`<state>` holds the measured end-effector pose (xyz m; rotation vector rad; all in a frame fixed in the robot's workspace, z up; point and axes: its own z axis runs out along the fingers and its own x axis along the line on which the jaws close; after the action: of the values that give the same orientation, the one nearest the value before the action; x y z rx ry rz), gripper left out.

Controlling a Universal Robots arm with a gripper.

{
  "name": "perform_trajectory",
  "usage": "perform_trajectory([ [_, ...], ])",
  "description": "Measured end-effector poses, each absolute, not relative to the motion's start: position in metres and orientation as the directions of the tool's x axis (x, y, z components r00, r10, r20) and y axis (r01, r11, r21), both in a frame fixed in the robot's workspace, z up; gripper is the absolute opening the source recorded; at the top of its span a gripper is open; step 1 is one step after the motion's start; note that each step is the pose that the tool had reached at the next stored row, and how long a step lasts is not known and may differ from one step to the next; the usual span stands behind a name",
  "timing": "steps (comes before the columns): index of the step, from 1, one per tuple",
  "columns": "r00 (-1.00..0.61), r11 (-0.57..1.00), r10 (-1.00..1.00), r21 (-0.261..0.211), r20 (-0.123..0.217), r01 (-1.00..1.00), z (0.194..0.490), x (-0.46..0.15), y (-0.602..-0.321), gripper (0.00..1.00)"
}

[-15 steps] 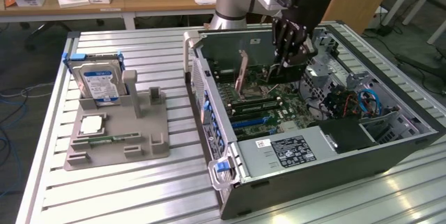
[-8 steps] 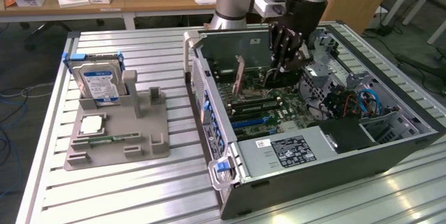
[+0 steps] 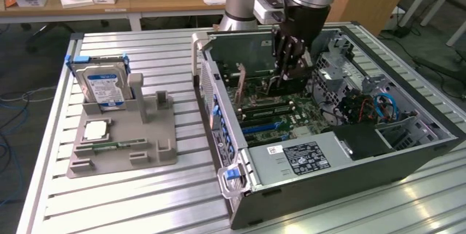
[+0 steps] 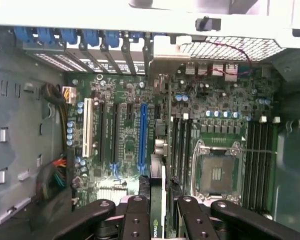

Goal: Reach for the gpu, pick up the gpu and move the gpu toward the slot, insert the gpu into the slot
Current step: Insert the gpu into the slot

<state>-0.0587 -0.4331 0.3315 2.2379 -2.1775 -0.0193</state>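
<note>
Open computer case [image 3: 350, 182] on the tabletop [image 3: 145, 207], and the end effector [image 3: 285, 73] is down inside it, clamped on the gpu [image 3: 281, 85]. The card stands upright over the motherboard [image 3: 291, 115]. Below it: one blue slot [image 4: 142, 135], one white slot [image 4: 87, 127], two black ones between them. On the grey holder [image 3: 124, 160] sit one hard drive [image 3: 102, 84] and one memory stick [image 3: 113, 145]. Case walls ring the card; it's open above.

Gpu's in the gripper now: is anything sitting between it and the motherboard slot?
Nothing visible. The gripper holds the gpu edge-on over the motherboard, beside the long blue slot. No cable or card crosses there, though the gpu hides what lies directly under it.
</note>
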Motion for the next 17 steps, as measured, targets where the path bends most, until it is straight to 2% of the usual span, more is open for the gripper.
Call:
perform_trajectory([
  [17, -0.047, 0.047, -0.999, 0.017, 0.004, -0.999, 0.313, -0.059, -0.450, 0.26],
])
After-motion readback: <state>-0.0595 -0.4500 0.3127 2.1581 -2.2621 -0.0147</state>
